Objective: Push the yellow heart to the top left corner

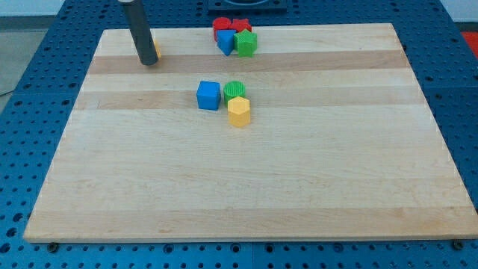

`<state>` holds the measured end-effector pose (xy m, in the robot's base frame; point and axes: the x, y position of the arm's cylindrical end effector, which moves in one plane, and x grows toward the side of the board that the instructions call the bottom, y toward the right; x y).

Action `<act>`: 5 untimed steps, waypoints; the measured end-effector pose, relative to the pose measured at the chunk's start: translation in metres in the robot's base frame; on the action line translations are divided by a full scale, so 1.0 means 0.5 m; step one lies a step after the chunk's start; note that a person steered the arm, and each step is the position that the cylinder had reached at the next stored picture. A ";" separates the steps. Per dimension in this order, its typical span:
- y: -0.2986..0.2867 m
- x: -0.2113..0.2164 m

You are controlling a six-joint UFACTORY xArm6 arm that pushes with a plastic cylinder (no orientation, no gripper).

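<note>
the yellow heart (156, 53) sits near the board's top left corner, almost wholly hidden behind the rod (140, 31); only a thin yellow-orange sliver shows at the rod's right edge, so its shape cannot be made out here. my tip (148, 63) rests on the wood right against that sliver, on its left side, seemingly touching it. the rod has no jaws to spread or press together; it is a plain dark bar standing nearly upright, running out of the view's top.

well apart from that, toward the board's middle, lie three blocks in a tight bunch: a blue cube (208, 95) on the left, a green cylinder (234, 90) just beside it on the right, and a yellow hexagon (238, 113) touching the cylinder from below.

at the top edge, right of the rod and well apart from it, is another cluster: a red cylinder (221, 27), a red star-like block (241, 25), a blue triangle (225, 42) and a green star-like block (246, 43), all packed together.

the board (246, 187) is pale wood, lying on a blue perforated table (463, 112).
</note>
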<state>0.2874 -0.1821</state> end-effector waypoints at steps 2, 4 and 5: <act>0.077 -0.010; -0.107 -0.081; -0.112 -0.088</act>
<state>0.2435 -0.2380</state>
